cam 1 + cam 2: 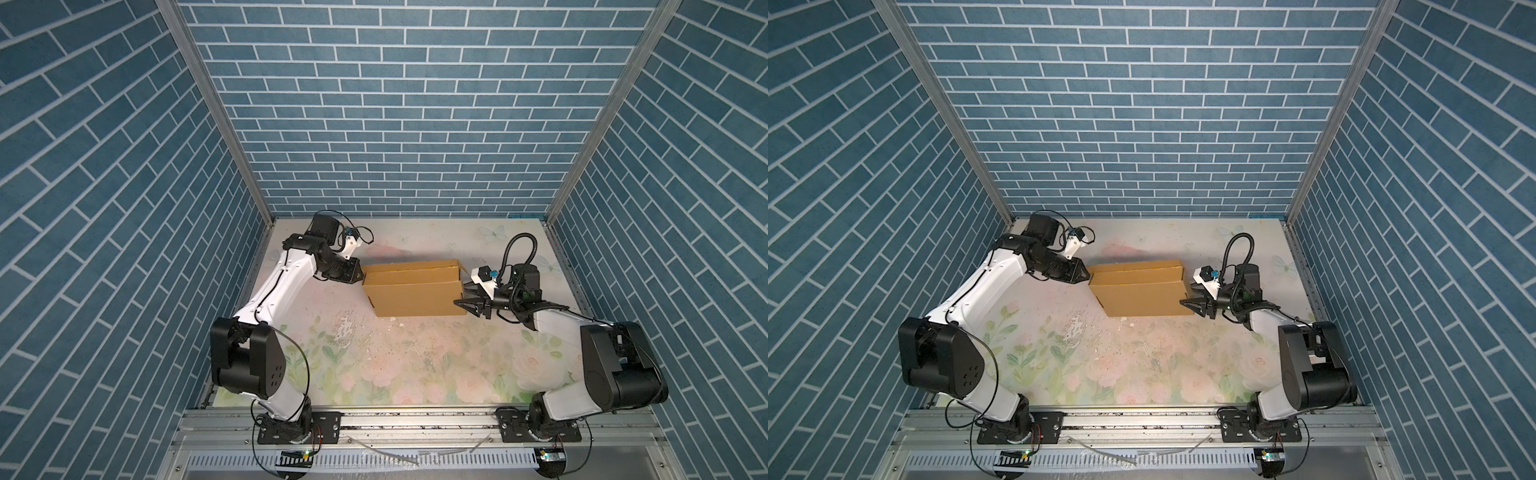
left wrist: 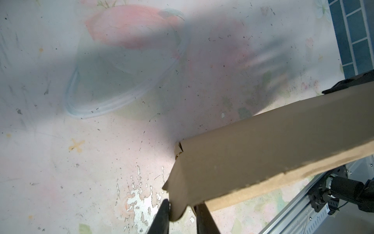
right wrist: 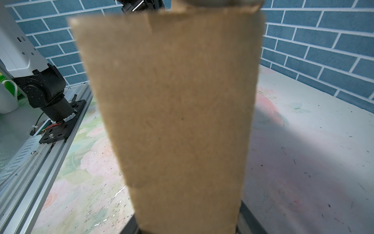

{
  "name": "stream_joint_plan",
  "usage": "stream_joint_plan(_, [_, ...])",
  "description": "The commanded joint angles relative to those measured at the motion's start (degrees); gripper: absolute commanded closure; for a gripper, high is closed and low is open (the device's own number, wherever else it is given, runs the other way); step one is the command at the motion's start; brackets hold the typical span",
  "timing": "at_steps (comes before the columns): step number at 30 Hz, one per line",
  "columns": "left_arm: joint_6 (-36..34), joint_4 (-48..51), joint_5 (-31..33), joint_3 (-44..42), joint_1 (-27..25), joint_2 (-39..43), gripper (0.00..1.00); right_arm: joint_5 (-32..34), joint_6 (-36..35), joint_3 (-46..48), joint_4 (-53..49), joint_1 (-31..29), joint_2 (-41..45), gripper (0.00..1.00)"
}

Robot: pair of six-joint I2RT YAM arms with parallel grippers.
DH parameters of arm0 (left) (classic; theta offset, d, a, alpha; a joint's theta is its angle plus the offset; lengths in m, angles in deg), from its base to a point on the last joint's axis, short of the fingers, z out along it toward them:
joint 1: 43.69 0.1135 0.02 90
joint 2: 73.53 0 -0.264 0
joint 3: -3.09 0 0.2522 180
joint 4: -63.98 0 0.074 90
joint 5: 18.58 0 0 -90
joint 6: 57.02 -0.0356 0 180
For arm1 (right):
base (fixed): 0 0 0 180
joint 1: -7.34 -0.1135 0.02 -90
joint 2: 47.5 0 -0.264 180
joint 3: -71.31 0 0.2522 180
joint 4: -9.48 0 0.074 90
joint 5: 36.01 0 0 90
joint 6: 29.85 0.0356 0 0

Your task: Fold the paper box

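The paper box is plain brown cardboard, folded into a long closed shape and placed between both grippers toward the back of the table. My left gripper is at its left end. In the left wrist view the left gripper is closing on a rounded tab at the corner of the paper box. My right gripper is at the right end. In the right wrist view the paper box fills the middle and the right gripper has a finger against each side.
The floral table mat has a worn, flaking patch just in front of the box. An aluminium rail with both arm bases runs along the front edge. Blue brick-pattern walls close in three sides. A white mug stands beyond the rail.
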Motion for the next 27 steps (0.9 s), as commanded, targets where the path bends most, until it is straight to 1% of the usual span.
stream_joint_plan(1, [0.43,-0.39,-1.05,1.32,-0.29,0.54,0.76,0.48,-3.02,-1.83,-1.51,-0.42,0.88,0.46])
stream_joint_plan(10, [1.31,-1.44,-1.23,1.88,-0.29,-0.11,0.79,0.47,-3.28,-1.74,-1.66,-0.50,0.57,0.46])
stream_joint_plan(19, [2.63,-0.75,-2.57,5.01,-0.29,-1.88,0.81,0.99,-4.39,-2.04,-3.03,-0.96,0.52,0.46])
stream_joint_plan(27, [1.84,1.01,-1.80,4.12,-0.29,-1.90,0.78,1.16,-4.42,-2.12,-3.32,-0.98,0.61,0.46])
